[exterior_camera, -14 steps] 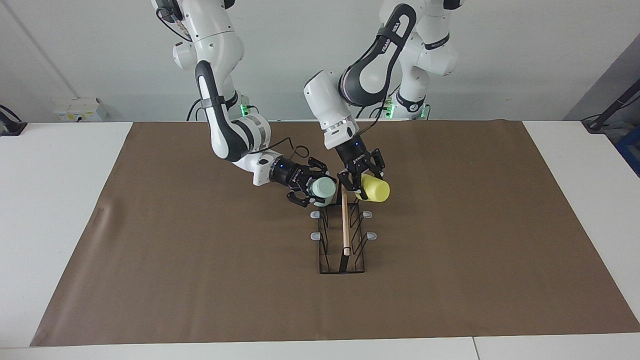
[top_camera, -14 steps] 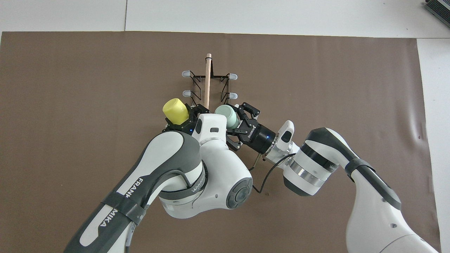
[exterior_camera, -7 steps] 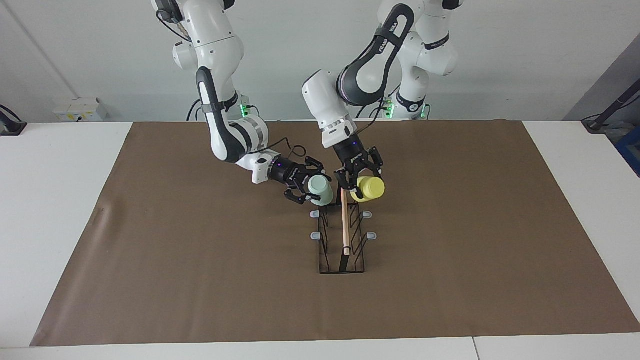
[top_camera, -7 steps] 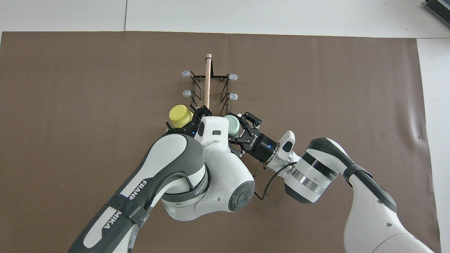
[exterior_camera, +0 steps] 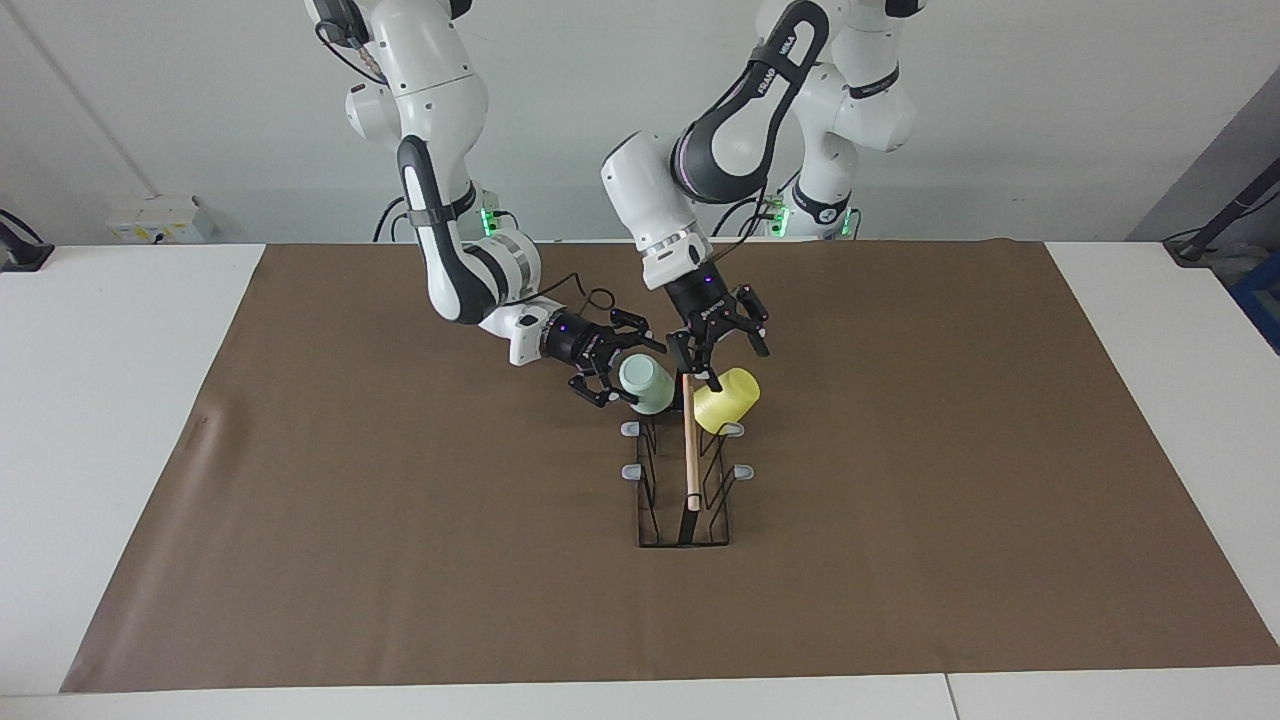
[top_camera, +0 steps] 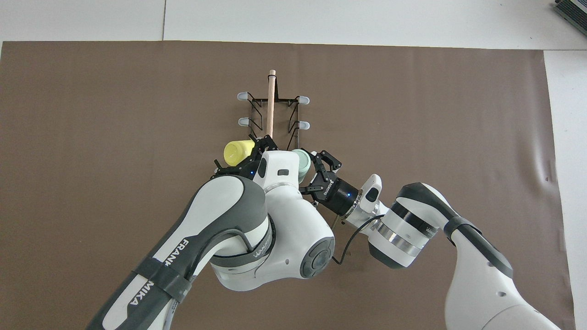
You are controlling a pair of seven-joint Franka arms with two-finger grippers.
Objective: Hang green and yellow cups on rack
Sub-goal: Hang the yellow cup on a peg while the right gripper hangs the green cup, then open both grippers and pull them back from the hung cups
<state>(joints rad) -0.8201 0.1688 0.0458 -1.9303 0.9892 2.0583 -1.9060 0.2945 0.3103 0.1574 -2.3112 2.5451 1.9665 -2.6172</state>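
Since a second ago your yellow cup (exterior_camera: pixel 727 400) has dropped mouth-down onto the rack (exterior_camera: pixel 686 480); left gripper (exterior_camera: pixel 718 348), fingers apart, hovers above at twelve o'clock. Mint green cup (exterior_camera: pixel 643 385) hangs opposite, right gripper (exterior_camera: pixel 612 372) open around it.

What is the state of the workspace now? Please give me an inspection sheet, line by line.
Surface: white table with a brown mat; the mat has small wrinkles.
Job's things: the rack stands upright mid-mat. The yellow cup sits tilted on a peg at the end nearest the robots. The green cup is at the same end, on the right arm's side; whether a peg carries it cannot be told.
Clutter: nothing seen.
Grippers: left tool is open, just over the yellow cup and apart from it. Right tool is at the green cup.
Cables: a black cable loops at the right wrist.
Surroundings: a white box by the wall.
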